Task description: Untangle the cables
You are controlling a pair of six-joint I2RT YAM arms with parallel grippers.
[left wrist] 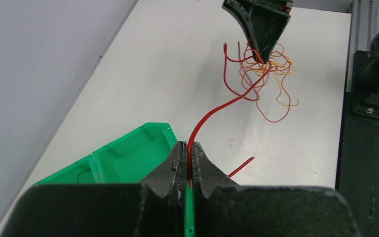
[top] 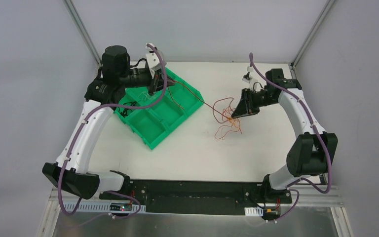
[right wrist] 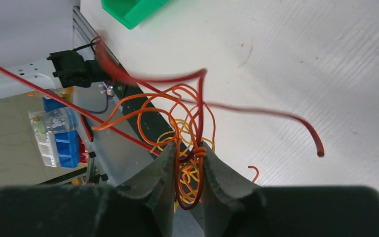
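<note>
Two grippers logged: left gripper [left wrist: 188, 170] closed on one red wire [left wrist: 209, 112] above the green tray [left wrist: 128, 158]; right gripper [right wrist: 186, 170] slightly open around the knot of the cables [left wrist: 269, 66], red, orange and yellow loops, over the white table [top: 197, 153] right of the tray; the red wire runs from left gripper to tangle

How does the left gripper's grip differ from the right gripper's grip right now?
The left gripper pinches one single red wire; the right gripper is slightly open around the tangle of red, orange and yellow wires. The left gripper is above the green bin; the right gripper is above bare table. Shared: the red wire runs from the left gripper into the tangle.
</note>
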